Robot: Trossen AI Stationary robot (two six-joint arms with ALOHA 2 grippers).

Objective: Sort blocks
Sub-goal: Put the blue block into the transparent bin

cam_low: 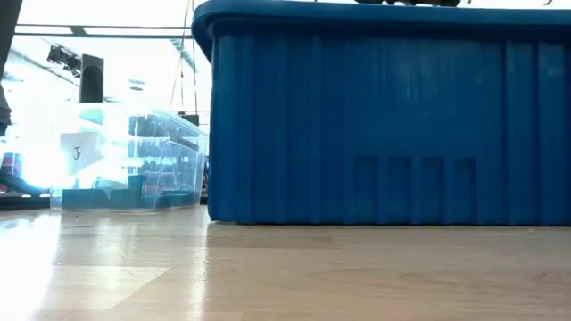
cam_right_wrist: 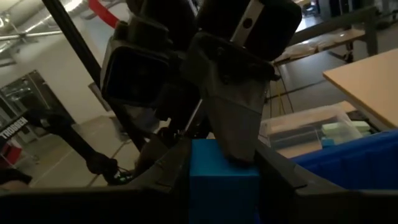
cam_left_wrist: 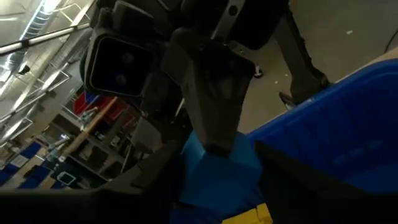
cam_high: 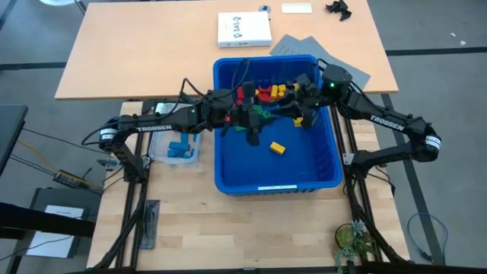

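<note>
The large blue bin (cam_high: pixel 316 171) holds loose blocks: red (cam_high: pixel 262 93), yellow (cam_high: pixel 278 148) and green (cam_high: pixel 262 113). Both arms reach level over the bin and meet above its far half. My left gripper (cam_left_wrist: pixel 217 186) and my right gripper (cam_right_wrist: pixel 224 180) are each shut on a blue block (cam_left_wrist: pixel 217 165) (cam_right_wrist: pixel 224 183) held between them. A yellow piece (cam_left_wrist: pixel 252 214) shows just under the blue one in the left wrist view. I cannot tell whether the blue piece is one block or two joined. In the high view the arms hide it. My left gripper pinches the blue block's two opposite sides (cam_left_wrist: pixel 189 177) between its fingers, coming level from the table's left. The block is lifted clear above the bin. The right gripper's finger (cam_left_wrist: pixel 211 106) lies on the block's far end. My right gripper pinches the blue block's two opposite sides (cam_right_wrist: pixel 198 180) between its two fingers, coming level from the table's right. The block is held clear above the bin. The left gripper's finger (cam_right_wrist: pixel 233 112) lies over its far end.
A small clear tub (cam_high: pixel 175 148) (cam_low: pixel 134 160) with blue blocks stands left of the bin (cam_low: pixel 384 116). A white box (cam_high: pixel 243 29) and grey sheets (cam_high: pixel 304 47) lie on the far table. A small plant (cam_high: pixel 354 240) stands near the front right.
</note>
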